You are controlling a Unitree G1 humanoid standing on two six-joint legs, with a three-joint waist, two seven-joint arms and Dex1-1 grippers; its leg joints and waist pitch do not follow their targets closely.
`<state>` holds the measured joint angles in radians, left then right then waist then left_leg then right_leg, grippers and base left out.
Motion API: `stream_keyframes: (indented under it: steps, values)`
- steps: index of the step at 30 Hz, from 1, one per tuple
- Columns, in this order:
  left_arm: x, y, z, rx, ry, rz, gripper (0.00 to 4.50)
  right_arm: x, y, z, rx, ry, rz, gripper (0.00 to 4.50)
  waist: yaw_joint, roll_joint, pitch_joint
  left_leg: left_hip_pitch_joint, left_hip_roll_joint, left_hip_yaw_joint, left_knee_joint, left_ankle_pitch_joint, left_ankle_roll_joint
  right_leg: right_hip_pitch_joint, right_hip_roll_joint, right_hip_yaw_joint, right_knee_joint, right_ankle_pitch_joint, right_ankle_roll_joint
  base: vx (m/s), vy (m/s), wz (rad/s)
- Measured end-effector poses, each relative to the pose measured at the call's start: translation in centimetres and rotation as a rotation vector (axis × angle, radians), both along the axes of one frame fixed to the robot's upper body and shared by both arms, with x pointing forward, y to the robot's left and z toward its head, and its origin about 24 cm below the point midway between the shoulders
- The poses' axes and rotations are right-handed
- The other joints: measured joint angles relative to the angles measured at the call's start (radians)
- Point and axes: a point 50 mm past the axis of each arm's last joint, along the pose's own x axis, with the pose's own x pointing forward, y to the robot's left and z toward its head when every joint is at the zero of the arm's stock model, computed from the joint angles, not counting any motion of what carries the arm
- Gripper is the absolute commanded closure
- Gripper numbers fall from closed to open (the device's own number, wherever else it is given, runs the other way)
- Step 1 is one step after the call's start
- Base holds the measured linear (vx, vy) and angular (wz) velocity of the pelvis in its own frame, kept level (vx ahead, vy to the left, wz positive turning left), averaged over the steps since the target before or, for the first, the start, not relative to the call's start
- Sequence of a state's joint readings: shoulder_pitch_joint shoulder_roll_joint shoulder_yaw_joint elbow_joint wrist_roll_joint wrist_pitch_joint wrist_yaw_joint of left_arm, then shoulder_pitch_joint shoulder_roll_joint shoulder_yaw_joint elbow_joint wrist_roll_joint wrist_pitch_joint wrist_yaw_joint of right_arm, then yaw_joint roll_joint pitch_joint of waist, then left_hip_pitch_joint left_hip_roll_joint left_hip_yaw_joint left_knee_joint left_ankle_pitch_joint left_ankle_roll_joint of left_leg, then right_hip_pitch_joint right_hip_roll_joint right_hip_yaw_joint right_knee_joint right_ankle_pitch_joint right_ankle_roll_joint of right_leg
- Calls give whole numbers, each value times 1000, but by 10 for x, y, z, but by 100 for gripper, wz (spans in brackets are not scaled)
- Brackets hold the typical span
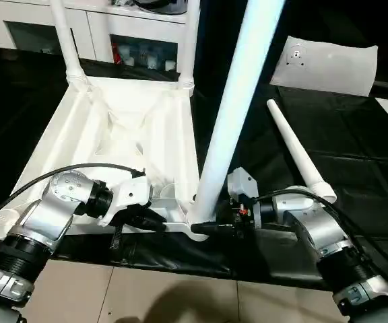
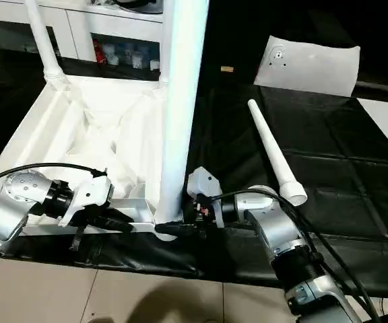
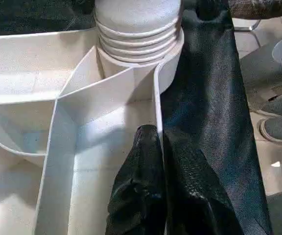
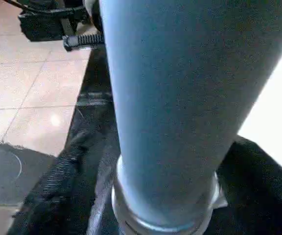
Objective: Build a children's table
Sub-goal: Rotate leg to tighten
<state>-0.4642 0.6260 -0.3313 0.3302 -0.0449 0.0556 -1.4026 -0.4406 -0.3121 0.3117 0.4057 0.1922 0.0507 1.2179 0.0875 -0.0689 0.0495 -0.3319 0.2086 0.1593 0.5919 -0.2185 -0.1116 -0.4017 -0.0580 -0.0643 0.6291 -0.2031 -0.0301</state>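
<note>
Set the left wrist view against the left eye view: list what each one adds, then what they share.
Left wrist view adds: the ridged foot of the near leg seated in its corner socket, and grey shoes.
Left eye view adds: a loose leg lying on the black mat, a curved white panel, and the far legs standing upright.
Shared: the tabletop, its rim clamped by the left pincer.

1. The tabletop lies upside down on the black mat, two legs standing in its far sockets.
2. A third leg stands in the near corner socket.
3. My left gripper pinches the near rim, fingers together.
4. My right gripper sits at that leg's base.
5. A loose leg lies on the mat beside my right arm.
</note>
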Motion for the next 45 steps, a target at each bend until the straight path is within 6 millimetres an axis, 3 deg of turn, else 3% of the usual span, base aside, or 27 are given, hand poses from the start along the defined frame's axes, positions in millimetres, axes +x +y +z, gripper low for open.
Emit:
stream_keyframes:
  steps: [2,11,16,18,21,23,38,45]
  values:
    - [0,0,0,0,-1,-1,450,-1,-1,-2,-7,2,-12,45,0,0,0,0,0,0,0,0,0,0,0,0,0,0,0,0,0,0]
    - [0,0,0,-1,-1,-1,450,1,-1,-5,-27,-3,-45,45,0,0,0,0,0,0,0,0,0,0,0,0,0,0,0,0,0,0]
    - [0,0,0,-1,-3,-3,450,0,-1,-4,-14,11,-38,85,0,1,0,0,0,0,0,0,0,0,0,0,0,0,0,0,0,0]
    - [0,0,0,-1,-3,-4,450,0,-1,-4,-6,16,-37,124,0,1,0,0,0,0,0,0,0,0,0,0,0,0,0,0,0,0]
    - [0,0,0,-1,-2,-5,450,0,-2,-4,-3,21,-39,129,0,1,1,0,0,0,0,0,0,0,0,0,0,0,0,0,0,0]
    - [0,0,0,-1,-1,-5,450,0,-2,-4,-1,27,-39,165,0,1,1,0,0,0,0,0,0,0,0,0,0,0,0,0,0,0]
    - [-1,-1,-1,-4,7,-8,450,-1,-3,-5,6,40,-41,182,1,2,1,0,0,0,-1,0,0,0,0,0,-1,-1,-1,0,0,0]
    - [0,-5,-5,-47,13,113,450,-3,2,-10,65,46,-179,183,-1,13,5,2,0,0,-2,0,-1,2,0,0,-1,1,-3,0,0,0]
